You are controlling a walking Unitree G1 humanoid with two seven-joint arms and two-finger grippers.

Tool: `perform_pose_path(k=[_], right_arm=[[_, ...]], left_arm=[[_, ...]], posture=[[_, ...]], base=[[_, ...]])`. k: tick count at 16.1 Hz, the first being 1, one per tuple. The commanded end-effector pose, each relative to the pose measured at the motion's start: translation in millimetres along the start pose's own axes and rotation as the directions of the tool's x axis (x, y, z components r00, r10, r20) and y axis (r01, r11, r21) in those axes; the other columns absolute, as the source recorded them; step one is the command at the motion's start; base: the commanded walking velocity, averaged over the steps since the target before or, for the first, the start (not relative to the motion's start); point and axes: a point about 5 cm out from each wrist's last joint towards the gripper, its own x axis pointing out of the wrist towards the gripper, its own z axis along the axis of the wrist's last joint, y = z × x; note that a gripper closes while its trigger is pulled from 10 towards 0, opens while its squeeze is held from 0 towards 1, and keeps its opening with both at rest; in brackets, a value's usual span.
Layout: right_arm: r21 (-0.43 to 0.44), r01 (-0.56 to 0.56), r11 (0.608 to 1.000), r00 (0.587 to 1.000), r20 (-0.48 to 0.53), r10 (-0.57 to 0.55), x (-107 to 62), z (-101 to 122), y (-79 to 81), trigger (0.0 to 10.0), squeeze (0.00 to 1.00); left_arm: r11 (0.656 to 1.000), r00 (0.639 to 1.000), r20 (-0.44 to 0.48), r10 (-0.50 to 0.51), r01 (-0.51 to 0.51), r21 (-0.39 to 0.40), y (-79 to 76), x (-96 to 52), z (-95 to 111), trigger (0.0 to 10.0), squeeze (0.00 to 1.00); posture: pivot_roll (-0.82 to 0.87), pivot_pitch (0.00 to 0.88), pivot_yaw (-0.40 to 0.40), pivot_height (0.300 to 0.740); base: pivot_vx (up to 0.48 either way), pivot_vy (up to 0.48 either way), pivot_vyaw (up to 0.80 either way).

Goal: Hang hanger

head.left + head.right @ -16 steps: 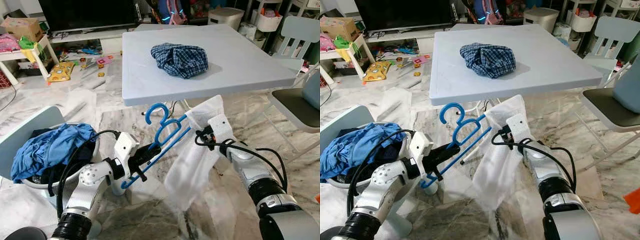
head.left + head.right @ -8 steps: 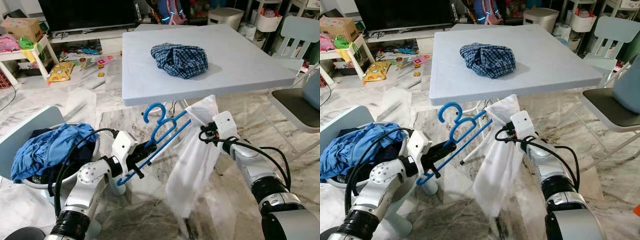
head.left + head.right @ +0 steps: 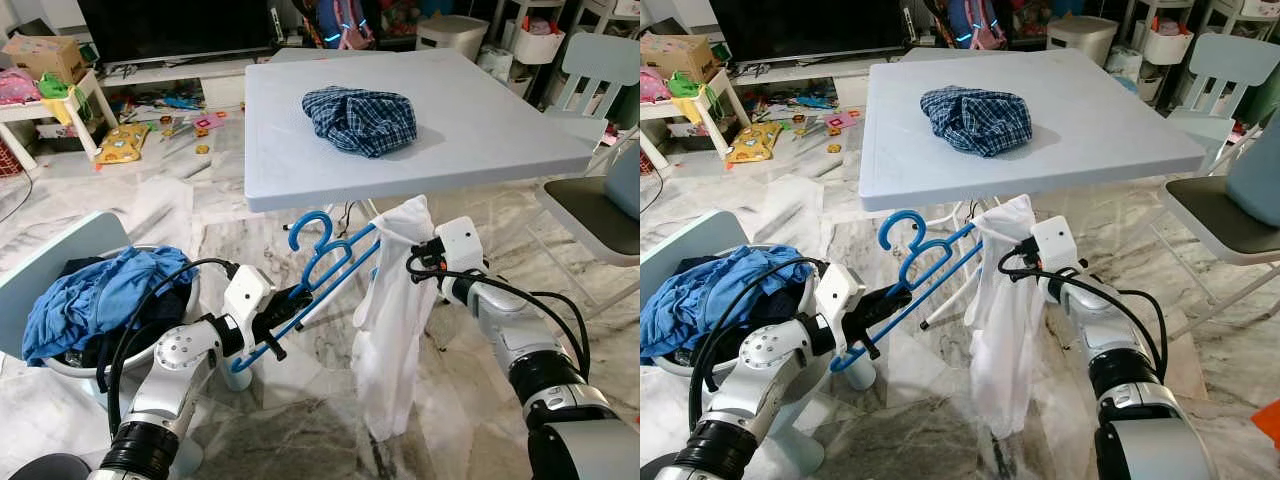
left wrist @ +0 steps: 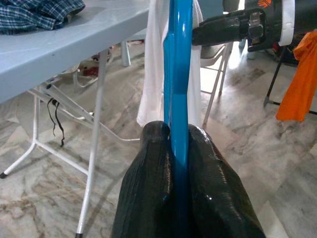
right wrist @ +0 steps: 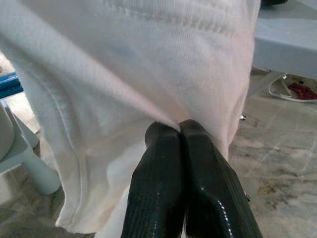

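Note:
A blue plastic hanger (image 3: 330, 262) slants up toward the table edge, its hook uppermost. My left gripper (image 3: 288, 307) is shut on its upper bar; the left wrist view has the blue bar (image 4: 178, 74) pinched between the two black fingers (image 4: 153, 163). A white garment (image 3: 393, 320) drapes from the hanger's far end and hangs straight down toward the floor. My right gripper (image 3: 413, 262) is shut on the garment's upper part; the right wrist view has the white cloth (image 5: 124, 64) caught at the fingertips (image 5: 163, 134).
A grey folding table (image 3: 500, 140) stands just behind, with a crumpled plaid shirt (image 3: 360, 118) on it. A basket (image 3: 195, 300) of blue clothes (image 3: 95, 295) sits at the left. A chair (image 3: 590, 205) is at the right. Toys litter the floor at the back left.
My right gripper has moved up and to the right with the white garment, which was spread wide and now hangs narrow and straight. The left gripper and hanger have barely shifted.

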Motion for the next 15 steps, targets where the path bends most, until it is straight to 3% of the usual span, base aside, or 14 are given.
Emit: perform_pose_path(k=[1, 8, 10, 15], right_arm=[[0.009, -0.004, 1.000, 0.998, 0.066, 0.004, 3.7, 15.3, 5.2, 0.0, 0.00], [0.037, 0.021, 0.999, 0.982, 0.187, -0.027, 7.1, 30.3, 33.1, 0.0, 0.00], [0.069, 0.078, 0.995, 0.966, 0.242, -0.093, 7.1, 45.7, 25.7, 0.0, 0.00], [0.112, 0.236, 0.965, 0.897, 0.356, -0.261, -1.7, 85.0, -10.0, 0.0, 0.00]], left_arm=[[1.000, 1.000, 0.014, -0.018, 0.017, 0.023, -1.1, 0.1, 4.2, 0.0, 0.00], [0.998, 0.999, -0.031, -0.039, 0.041, 0.041, -3.3, -5.6, -3.0, 0.0, 0.00], [0.996, 0.995, -0.083, -0.052, 0.058, 0.071, -3.9, -11.3, -8.6, 0.0, 0.00], [0.986, 0.983, -0.174, -0.056, 0.082, 0.143, -9.7, -31.9, -21.9, 0.0, 0.00]], posture=[[-0.19, 0.000, 0.039, 0.740], [-0.18, 0.000, 0.057, 0.740], [-0.16, 0.000, 0.057, 0.740], [-0.16, 0.000, 0.039, 0.740]], base=[[0.000, 0.000, 0.00], [0.000, 0.000, 0.00], [0.000, 0.000, 0.00], [0.000, 0.000, 0.00]])
